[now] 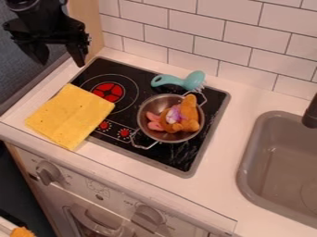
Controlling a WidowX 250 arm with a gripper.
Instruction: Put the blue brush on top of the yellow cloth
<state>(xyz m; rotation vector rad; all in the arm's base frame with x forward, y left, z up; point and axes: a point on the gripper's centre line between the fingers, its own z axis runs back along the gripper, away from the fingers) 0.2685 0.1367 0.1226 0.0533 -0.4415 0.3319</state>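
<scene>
Blue Brush Lies Behind Pan as Black Gripper Hangs Beyond Yellow Cloth

A black robot gripper (pixel 60 62) hangs at the upper left of the camera view, above the far left corner of a toy kitchen, its fingers (pixel 78 50) spread apart with a gap between them and nothing in their grip. From where I stand, the blue brush (pixel 176 82) lies at the back of the black stovetop (pixel 127 69), its looped handle to the left and its bristled head to the right, just beside the rear handle of a metal pan (pixel 149 104). In the pan sit an orange-brown plush toy (pixel 189 111) and a pink-and-purple item (pixel 172 115). The yellow cloth (pixel 71 115) lies flat to the left, partly on the stovetop and partly on the white bench (pixel 213 196), near a red burner mark (pixel 108 91) and well apart from the brush. A gray sink (pixel 272 152) with a dark faucet (pixel 311 113) occupies the right side, white tiles (pixel 186 21) line the wall behind, and knobs (pixel 48 172) mark the oven front below.
</scene>
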